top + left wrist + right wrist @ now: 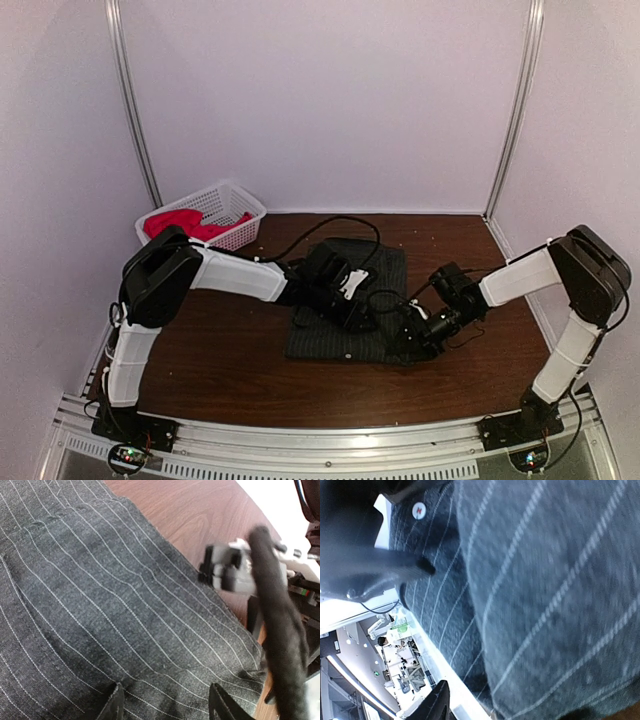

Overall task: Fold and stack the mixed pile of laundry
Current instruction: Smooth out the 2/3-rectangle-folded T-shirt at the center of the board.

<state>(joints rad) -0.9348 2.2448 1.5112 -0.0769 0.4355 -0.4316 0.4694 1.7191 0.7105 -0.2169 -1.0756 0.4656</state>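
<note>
Soft, limp pinstriped shirt (345, 300), pinch near-right corner; left gripper (167, 706) spread on it, right gripper (415, 340) grip unclear.

Dark charcoal pinstriped shirt (322, 338), white stripes, folded into a flat rectangle, centre of table, bright red-pink T-shirt (173, 222), crumpled, inside white lattice basket (243, 192), far left corner

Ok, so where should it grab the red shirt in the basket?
Probably the bunched-up top of the red T-shirt, coming straight down from above. It lies crumpled inside the white basket, whose lattice walls would block a sideways approach.
</note>
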